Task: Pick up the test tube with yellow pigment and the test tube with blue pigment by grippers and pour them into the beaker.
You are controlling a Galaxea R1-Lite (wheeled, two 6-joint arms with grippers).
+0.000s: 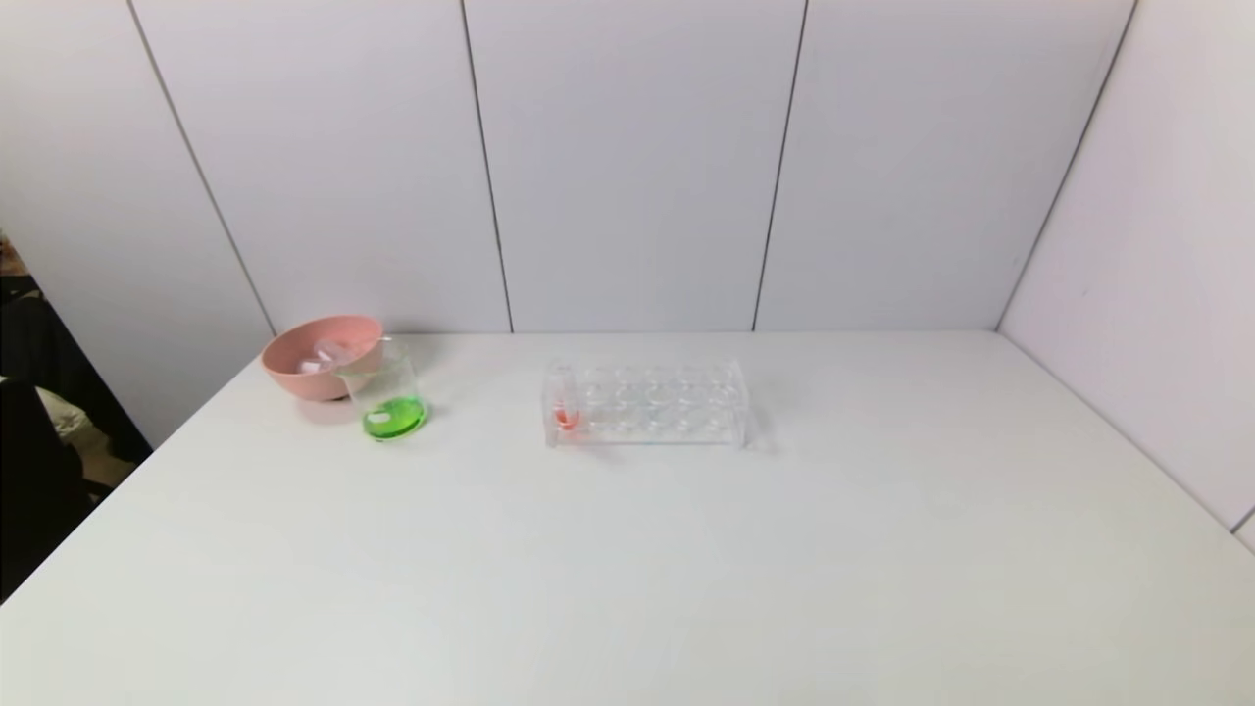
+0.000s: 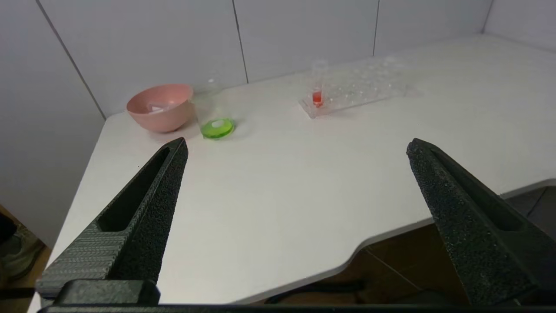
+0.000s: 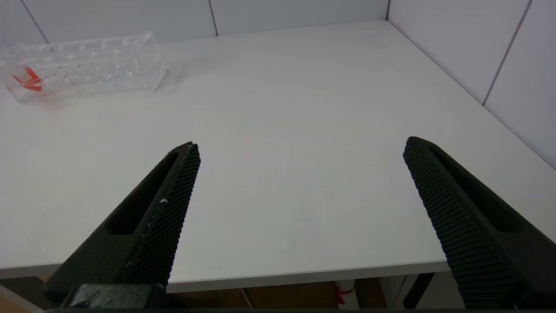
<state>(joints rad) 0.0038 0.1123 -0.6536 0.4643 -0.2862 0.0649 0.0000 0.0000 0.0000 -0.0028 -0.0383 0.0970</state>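
Observation:
The beaker (image 1: 388, 390) stands at the table's far left with green liquid in its bottom, touching or just in front of the pink bowl (image 1: 290, 375). In the left wrist view the beaker (image 2: 216, 118) is far ahead of my left gripper (image 2: 297, 142), which hangs open and empty above the table's near edge. My right gripper (image 3: 302, 142) is also open and empty, over the near edge on the right side. Neither gripper appears in the head view. No test tube with yellow pigment or test tube with blue pigment is in view.
A clear multi-hole rack (image 1: 667, 404) sits mid-table with one red-liquid tube (image 1: 566, 412) at its left end. Pale clear items lie inside the pink bowl (image 2: 167, 116). White wall panels close off the back and right. The table's near edge has a cut-out curve.

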